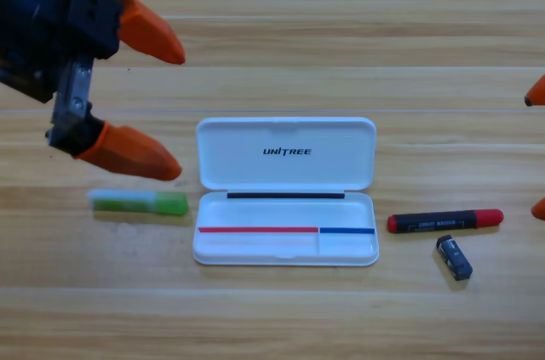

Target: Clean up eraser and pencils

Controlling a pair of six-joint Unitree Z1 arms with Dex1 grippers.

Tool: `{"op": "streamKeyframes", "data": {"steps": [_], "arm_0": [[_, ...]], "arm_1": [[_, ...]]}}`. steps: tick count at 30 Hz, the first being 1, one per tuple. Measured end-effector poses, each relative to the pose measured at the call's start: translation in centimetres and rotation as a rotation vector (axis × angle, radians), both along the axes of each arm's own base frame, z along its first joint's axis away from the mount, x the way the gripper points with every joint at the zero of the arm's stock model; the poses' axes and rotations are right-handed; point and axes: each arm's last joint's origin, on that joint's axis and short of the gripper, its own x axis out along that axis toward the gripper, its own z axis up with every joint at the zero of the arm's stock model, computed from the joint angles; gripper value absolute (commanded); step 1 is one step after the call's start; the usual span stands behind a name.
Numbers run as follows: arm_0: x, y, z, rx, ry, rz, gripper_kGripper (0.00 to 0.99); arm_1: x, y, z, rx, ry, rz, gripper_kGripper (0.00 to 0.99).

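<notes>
Left arm: a grey and black jointed body is seen entering from the upper left corner, partly cut off by the edge. Left claw [174,106]: a black housing with two orange tapered jaws is shown pointing rightward; the jaws are spread wide apart, one above the other, with nothing between them.

Right arm: the body is not seen. Right claw [536,149]: only two orange jaw tips are shown at the right edge, one above the other, set apart.
</notes>
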Motion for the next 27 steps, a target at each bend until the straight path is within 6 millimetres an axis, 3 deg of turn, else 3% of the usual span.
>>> {"op": "streamKeyframes", "data": {"steps": [7, 15, 22, 27], "arm_0": [[0.3, -0.1, -1.5, -0.001, -0.002, 0.035, 0.980], [0.4, 0.0, -1.6, 0.015, -0.017, 0.054, 0.982], [0.5, 0.5, -1.6, 0.104, -0.071, 0.100, 0.985], [1.3, 1.0, 0.4, 0.236, -0.234, 0.109, 0.985]], "arm_1": [[0.0, 0.0, 0.0, -0.002, 0.002, 0.000, 0.985], [0.1, -0.1, -0.7, -0.021, 0.027, -0.035, 0.988], [1.3, -0.4, -1.7, -0.133, 0.048, -0.302, 0.986], [3.9, 1.3, -3.8, -0.247, 0.202, -0.561, 0.979]]}}
